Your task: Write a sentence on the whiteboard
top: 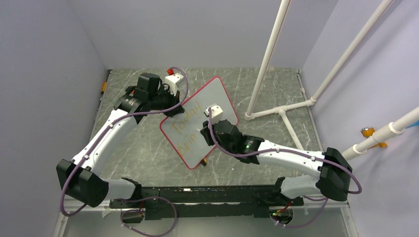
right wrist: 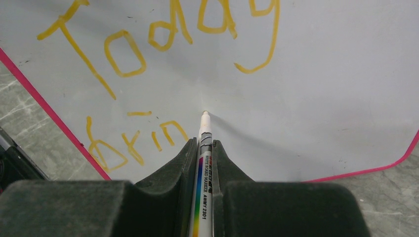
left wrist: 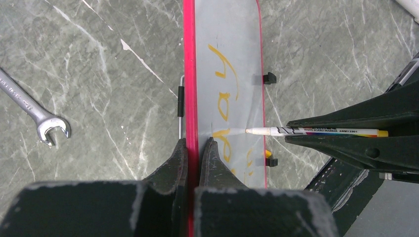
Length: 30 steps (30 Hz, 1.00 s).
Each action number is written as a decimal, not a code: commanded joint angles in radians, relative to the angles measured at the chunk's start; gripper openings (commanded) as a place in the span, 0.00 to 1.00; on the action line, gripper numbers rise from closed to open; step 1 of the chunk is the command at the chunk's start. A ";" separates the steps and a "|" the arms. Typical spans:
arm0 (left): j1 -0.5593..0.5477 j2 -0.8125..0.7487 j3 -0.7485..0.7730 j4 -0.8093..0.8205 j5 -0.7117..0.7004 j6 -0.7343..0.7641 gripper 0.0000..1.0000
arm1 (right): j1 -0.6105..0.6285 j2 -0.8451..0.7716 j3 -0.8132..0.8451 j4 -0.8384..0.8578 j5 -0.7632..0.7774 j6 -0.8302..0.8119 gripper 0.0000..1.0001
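The whiteboard [top: 213, 96] is held tilted up from the tabletop [top: 148, 148], and its red frame is pinched by the left hand [left wrist: 193, 144]. A marker [right wrist: 203, 168] is pinched by the right hand [right wrist: 205, 144]. Its tip seems to touch the whiteboard just past the sentence [right wrist: 148, 44], "Today brin". A spanner [left wrist: 39, 116] is seen left of the whiteboard.

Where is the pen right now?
In the right wrist view, the marker pen sits pinched in the right hand, its tip at the whiteboard, just right of "brin" in the sentence.
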 commanded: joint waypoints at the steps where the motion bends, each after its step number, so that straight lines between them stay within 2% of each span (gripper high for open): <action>1: 0.002 0.006 -0.021 -0.051 -0.174 0.107 0.00 | -0.003 0.013 0.049 0.040 -0.039 -0.012 0.00; 19: 0.002 0.007 -0.021 -0.050 -0.174 0.107 0.00 | -0.002 -0.001 -0.013 0.042 -0.122 -0.006 0.00; 30: 0.002 0.007 -0.021 -0.051 -0.174 0.106 0.00 | -0.003 -0.027 -0.051 0.021 -0.073 0.007 0.00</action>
